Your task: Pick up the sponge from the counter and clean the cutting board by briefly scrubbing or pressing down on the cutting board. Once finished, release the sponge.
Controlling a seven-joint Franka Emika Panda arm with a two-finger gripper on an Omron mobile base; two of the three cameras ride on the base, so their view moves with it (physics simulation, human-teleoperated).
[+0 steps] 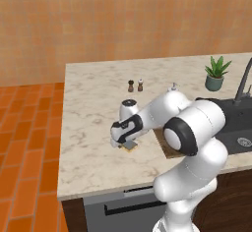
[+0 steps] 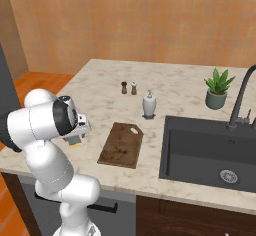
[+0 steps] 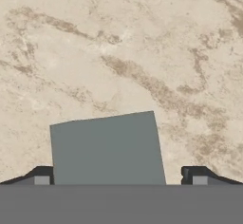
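Note:
The sponge lies flat on the beige marble counter near its front edge. In the hand view its grey-blue top sits between my fingertips, with a small gap on the right side. My gripper is open, pointing down and straddling the sponge from just above. The dark brown cutting board lies to the right of the sponge, apart from it. In the left base view my arm covers most of the board.
Two small shakers and a white soap dispenser stand behind the board. A potted plant, a dark sink and a faucet are on the right. The counter's edge and orange floor lie to the left.

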